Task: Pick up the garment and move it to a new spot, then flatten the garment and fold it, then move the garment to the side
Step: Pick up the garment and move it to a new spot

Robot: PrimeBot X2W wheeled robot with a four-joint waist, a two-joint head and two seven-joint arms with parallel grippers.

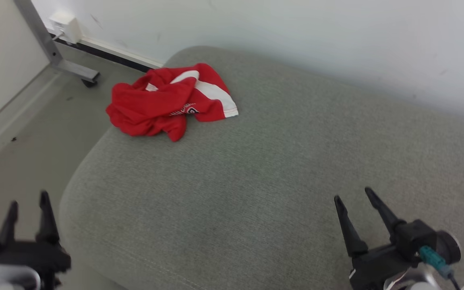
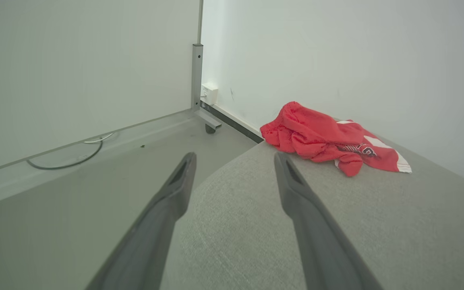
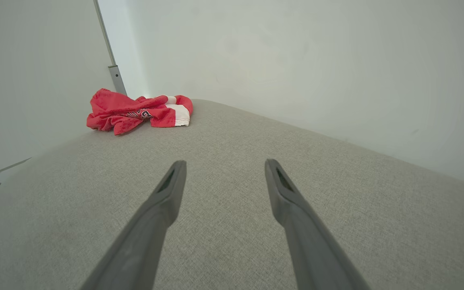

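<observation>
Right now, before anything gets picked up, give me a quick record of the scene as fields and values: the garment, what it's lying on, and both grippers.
garment: red with a white band, crumpled in a heap, not flattened or folded
surface: grey cushion, garment at its far left corner
left gripper: open, empty, at the cushion's near left edge, apart from the garment
right gripper: open, empty, over the cushion's near right part, apart from the garment
task stage: pick-up not yet begun
</observation>
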